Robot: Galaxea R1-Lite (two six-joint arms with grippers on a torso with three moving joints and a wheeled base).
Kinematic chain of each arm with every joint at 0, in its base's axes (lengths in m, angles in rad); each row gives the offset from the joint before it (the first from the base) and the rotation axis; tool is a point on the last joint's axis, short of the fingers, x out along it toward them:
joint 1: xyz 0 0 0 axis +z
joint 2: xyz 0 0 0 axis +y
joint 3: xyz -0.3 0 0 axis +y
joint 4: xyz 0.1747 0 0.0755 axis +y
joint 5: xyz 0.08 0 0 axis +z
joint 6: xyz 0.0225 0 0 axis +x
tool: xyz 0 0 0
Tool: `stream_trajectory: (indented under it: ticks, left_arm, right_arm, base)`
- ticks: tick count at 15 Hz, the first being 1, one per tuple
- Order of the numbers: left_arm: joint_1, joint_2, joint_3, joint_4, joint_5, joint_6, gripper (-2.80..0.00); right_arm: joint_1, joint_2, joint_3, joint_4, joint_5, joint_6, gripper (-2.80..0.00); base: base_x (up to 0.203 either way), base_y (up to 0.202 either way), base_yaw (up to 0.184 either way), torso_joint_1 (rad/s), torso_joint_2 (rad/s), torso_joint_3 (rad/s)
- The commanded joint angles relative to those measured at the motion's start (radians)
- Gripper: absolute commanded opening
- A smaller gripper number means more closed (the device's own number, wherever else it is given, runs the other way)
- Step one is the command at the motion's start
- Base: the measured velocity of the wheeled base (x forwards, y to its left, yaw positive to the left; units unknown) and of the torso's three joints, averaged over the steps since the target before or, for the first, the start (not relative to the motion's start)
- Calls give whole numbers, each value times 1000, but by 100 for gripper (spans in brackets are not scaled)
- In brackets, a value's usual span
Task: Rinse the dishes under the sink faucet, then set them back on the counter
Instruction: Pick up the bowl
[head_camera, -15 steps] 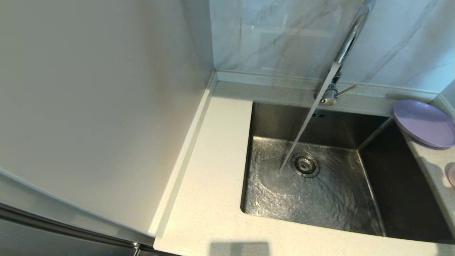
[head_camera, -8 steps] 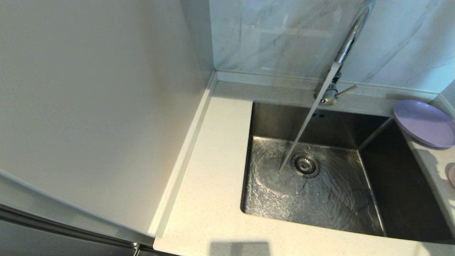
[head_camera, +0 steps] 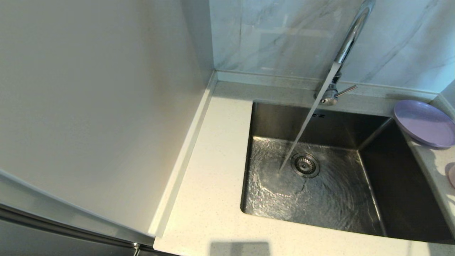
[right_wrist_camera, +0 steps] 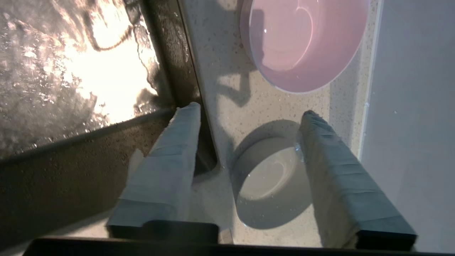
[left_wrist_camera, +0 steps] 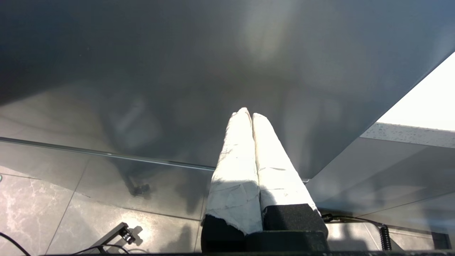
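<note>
Water runs from the chrome faucet [head_camera: 350, 33] into the steel sink [head_camera: 391, 185], landing beside the drain strainer [head_camera: 305, 165]. The lavender plate [head_camera: 424, 122] rests on the counter [head_camera: 213, 170] at the sink's far right corner. In the right wrist view, the pale cup [right_wrist_camera: 270, 181] stands upright on the counter by the sink's near right corner. My right gripper [right_wrist_camera: 249, 110] hangs open above it. One finger is over the sink edge, the other by the cup's rim on the wall side. My left gripper [left_wrist_camera: 249, 113] is shut on nothing, parked low beside a dark cabinet front.
A larger pink bowl-like dish [right_wrist_camera: 302, 42] sits on the counter beyond the cup, and only its edge [head_camera: 452, 176] shows in the head view. A white wall panel [head_camera: 89, 106] borders the counter's left side. Marbled tiles rise behind the faucet, and another wall [right_wrist_camera: 412, 89] stands close to the cup.
Only the ripples of water on the sink floor have shifted. The plate, the faucet and the stream stand as before.
</note>
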Motion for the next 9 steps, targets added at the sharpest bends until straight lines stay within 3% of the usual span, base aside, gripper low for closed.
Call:
stream_trajectory:
  ticks: [1,9]
  left_arm:
    - [0,0,0,0,0,0,-280]
    - [0,0,0,0,0,0,-280]
  right_arm:
    - [-6,48,-3,-5,0,21,0]
    - [-69,181,-5,-170,-1,24,0]
  base:
    - [0,0,0,0,0,0]
    - [0,0,0,0,0,0]
